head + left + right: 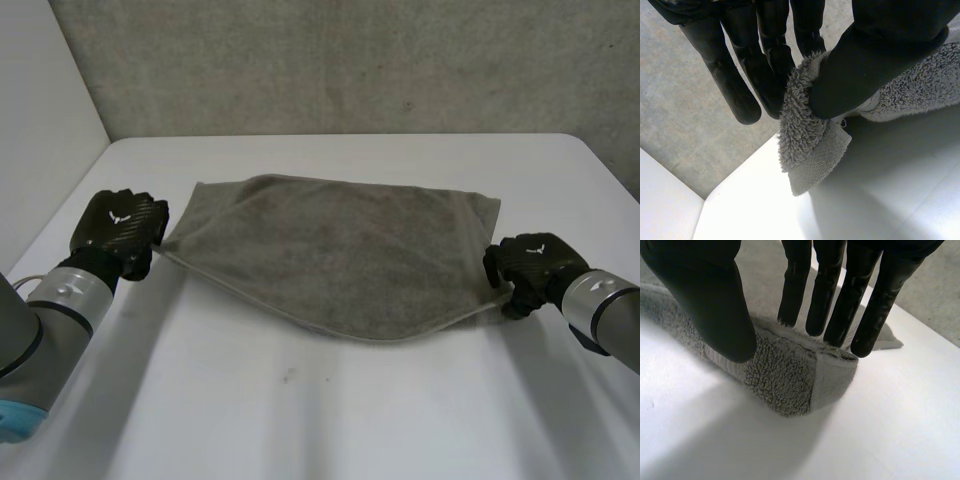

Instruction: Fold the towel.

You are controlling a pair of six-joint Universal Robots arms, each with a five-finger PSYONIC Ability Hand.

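A grey towel (pixel 330 250) lies spread across the middle of the white table (pixel 300 420), its near edge curving from one hand to the other. My left hand (pixel 120 225) is at the towel's left near corner. In the left wrist view that corner (pixel 810 145) is pinched between the thumb (pixel 865 65) and the fingers (pixel 765 75) and hangs free below them. My right hand (pixel 530 265) is at the right near corner. In the right wrist view the thumb (pixel 710 300) presses the front of the doubled corner (pixel 785 385), with straight fingers (pixel 840 305) behind it.
A white wall (pixel 40 120) stands along the table's left side and a grey concrete wall (pixel 350 60) behind its far edge. Bare table stretches in front of the towel toward me.
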